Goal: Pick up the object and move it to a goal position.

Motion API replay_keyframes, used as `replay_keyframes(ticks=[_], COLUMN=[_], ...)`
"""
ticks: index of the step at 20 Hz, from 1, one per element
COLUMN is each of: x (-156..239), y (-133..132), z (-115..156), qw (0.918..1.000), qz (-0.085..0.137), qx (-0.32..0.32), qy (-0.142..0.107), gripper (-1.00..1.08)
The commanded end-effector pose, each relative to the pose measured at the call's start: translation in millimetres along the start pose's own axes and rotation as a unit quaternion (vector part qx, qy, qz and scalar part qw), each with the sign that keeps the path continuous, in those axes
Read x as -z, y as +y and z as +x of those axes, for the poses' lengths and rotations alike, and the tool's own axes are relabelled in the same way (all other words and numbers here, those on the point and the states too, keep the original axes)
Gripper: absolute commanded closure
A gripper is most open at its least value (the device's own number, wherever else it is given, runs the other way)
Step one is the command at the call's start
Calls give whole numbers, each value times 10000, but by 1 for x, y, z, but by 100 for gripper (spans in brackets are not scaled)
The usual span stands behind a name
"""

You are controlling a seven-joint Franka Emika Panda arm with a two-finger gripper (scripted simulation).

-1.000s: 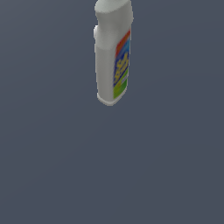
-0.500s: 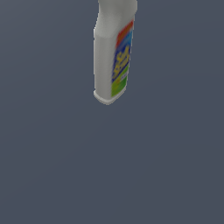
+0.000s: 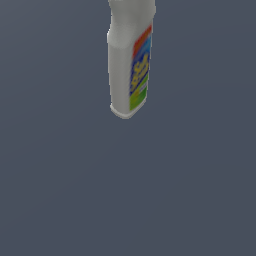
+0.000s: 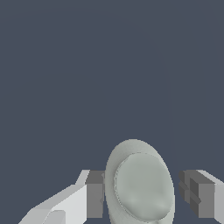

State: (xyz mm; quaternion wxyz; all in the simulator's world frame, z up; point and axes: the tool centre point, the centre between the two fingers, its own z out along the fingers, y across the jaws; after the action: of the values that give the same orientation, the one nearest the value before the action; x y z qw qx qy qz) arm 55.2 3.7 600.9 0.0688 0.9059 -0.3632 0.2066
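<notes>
The white cleaner bottle (image 3: pixel 122 65) hangs upright in the air near the top of the exterior view, its striped red, blue, yellow and green label facing the exterior view's right. Its neck and cap are cut off by the frame's top edge. In the wrist view the bottle (image 4: pixel 142 183) is seen end-on between my gripper (image 4: pixel 143 194) fingers. One dark pad (image 4: pixel 95 194) touches its side and the other pad (image 4: pixel 194 192) sits close against the opposite side. The gripper is shut on the bottle. The gripper itself is out of the exterior view.
A plain dark grey-blue floor (image 3: pixel 128 200) fills both views. No other objects or obstacles show.
The bottle has risen slightly and drifted a little toward the exterior view's right, so more of its neck is cut off at the top edge.
</notes>
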Motion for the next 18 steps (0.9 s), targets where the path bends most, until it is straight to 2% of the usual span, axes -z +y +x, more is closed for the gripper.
replay_keyframes(ticks=[1, 18], x=[7, 8], y=[1, -5], z=[7, 46], qw=[10000, 10000], qz=[47, 49], qx=[-21, -17], qy=[49, 49], gripper=[108, 108])
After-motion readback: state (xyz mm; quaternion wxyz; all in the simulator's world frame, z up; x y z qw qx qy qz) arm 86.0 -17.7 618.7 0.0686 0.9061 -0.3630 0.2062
